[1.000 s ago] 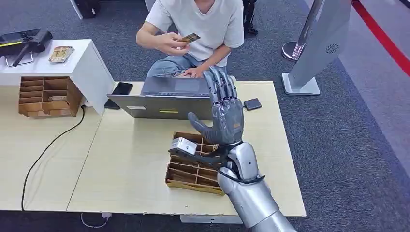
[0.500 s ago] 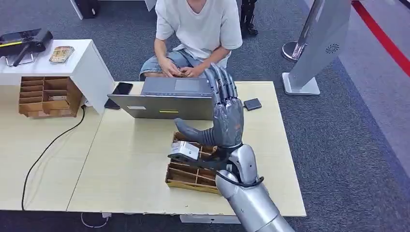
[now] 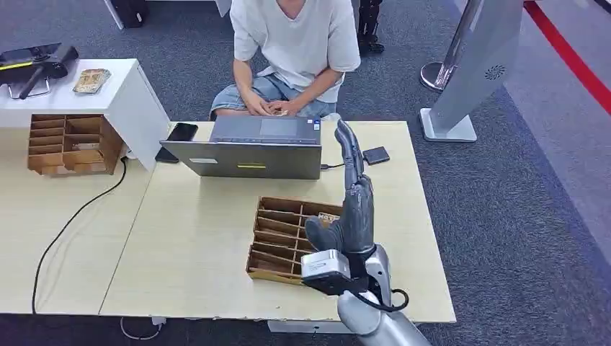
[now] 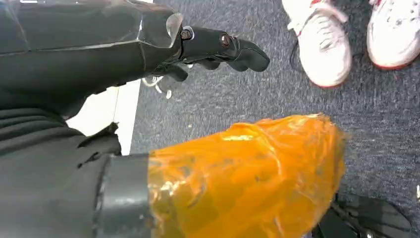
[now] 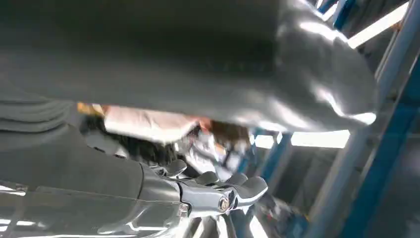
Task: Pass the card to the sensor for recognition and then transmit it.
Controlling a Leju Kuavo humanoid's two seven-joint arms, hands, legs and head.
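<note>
Card-like tan piece point(image 3: 274, 109) is seen between the person's hands point(image 3: 268, 107), beyond the laptop point(image 3: 245, 148). The right hand point(image 3: 353, 209) is held upright over the desk point(image 3: 194, 238), beside the wooden tray point(image 3: 277, 241), its fingers point(image 3: 349, 148) stretched out and empty. The left hand point(image 4: 148, 44) is hung over carpet, fingers released, nothing grasped.

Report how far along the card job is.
Done, likely: the person's hands hold what looks like a card at the lap, so it seems handed over. In hand: nothing; the right hand stands raised over the wooden tray, empty, fingers straight. Left: perhaps another card from the tray to the small black sensor beside the laptop.
</note>
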